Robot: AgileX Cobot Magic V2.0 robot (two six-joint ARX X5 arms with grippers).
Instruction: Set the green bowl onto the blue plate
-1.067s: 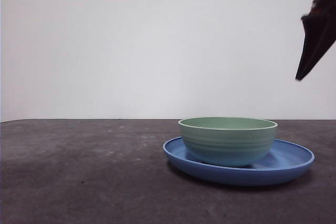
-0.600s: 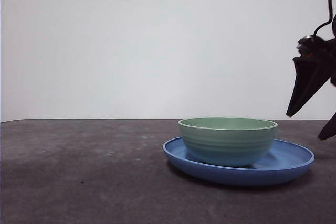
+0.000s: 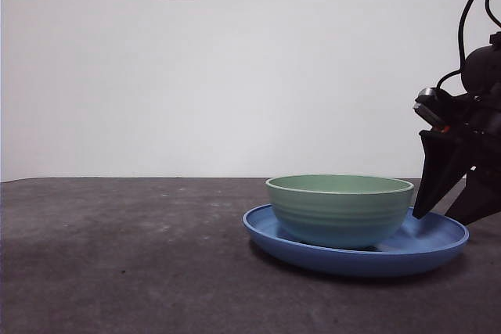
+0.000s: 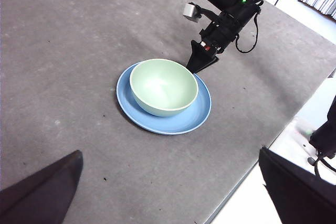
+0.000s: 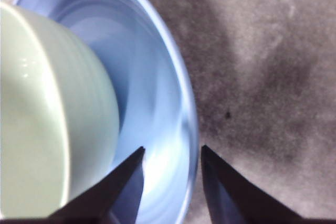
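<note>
You had the bowl already sitting inside the plate on the table, upright and a little toward the plate's left side in the front view, so the placing looked done and the risk was all in what stood at the plate's right edge. There the right gripper hung low, its jaws spread a narrow way apart and holding nothing. In the right wrist view the plate's rim ran up between those jaws, one jaw over the plate's inner floor close to the bowl's wall, the other out over the bare table. Had you closed from there, you would probably have pinched the rim, and a lift or sideways drag could then have tipped the plate and slid the bowl off centre or out. Had you dropped lower, the inner jaw could have pressed the plate down on one side; had you swung inward, it could have nudged the bowl. I could not tell whether either tip was touching the plate. The arm came in from high on the right, wrist tilted so the jaws pointed down and inward. Your left gripper waited well apart, high over the near table, its jaws wide and empty.
</note>
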